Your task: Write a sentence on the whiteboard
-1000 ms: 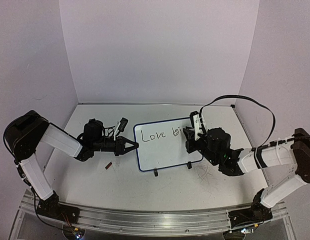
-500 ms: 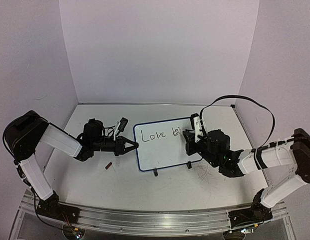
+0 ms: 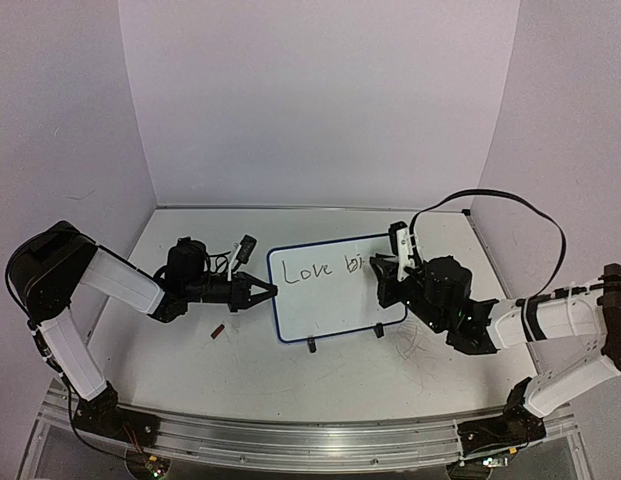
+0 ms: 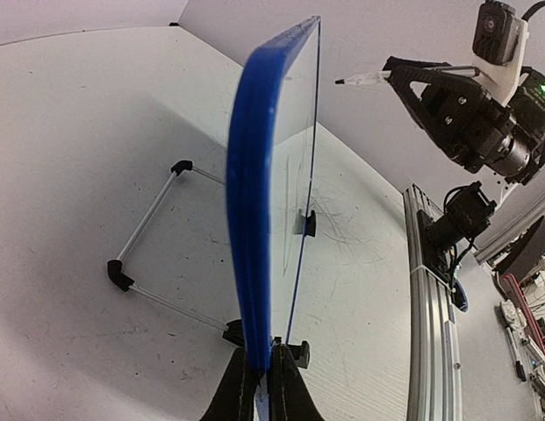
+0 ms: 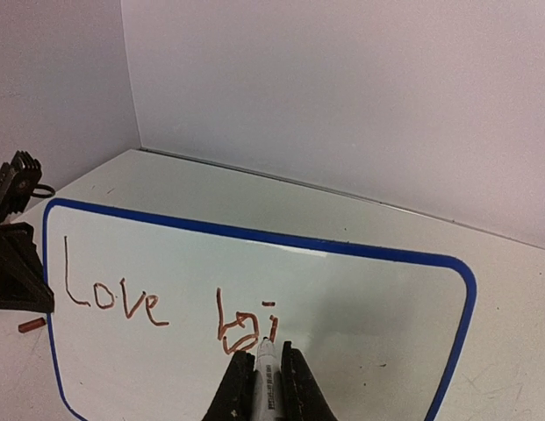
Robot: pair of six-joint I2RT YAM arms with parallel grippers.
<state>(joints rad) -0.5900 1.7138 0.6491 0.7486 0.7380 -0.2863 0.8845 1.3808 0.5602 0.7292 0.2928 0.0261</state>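
The whiteboard point(image 3: 330, 303) stands tilted on its stand in the middle of the table, blue-rimmed. The sentence point(image 3: 315, 268) on it reads "Love bi" in reddish-brown strokes point(image 5: 158, 303). My left gripper point(image 3: 262, 292) is shut on the board's left rim, pinching the blue edge point(image 4: 254, 175) between its fingertips point(image 4: 261, 351). My right gripper point(image 5: 265, 353) is shut on a white marker point(image 5: 268, 386). The marker's tip sits at the foot of the "i", clear of the board face point(image 5: 369, 298). From the left wrist view the marker point(image 4: 364, 79) points at the board from the right.
A small red marker cap point(image 3: 218, 331) lies on the table left of the board. The board's two black feet point(image 3: 311, 346) and wire stand point(image 4: 149, 219) rest on the scuffed table. Walls close in at the back and sides. An aluminium rail point(image 3: 290, 435) runs along the near edge.
My right arm has shifted slightly to the right with the marker. The left arm and the board have not moved.
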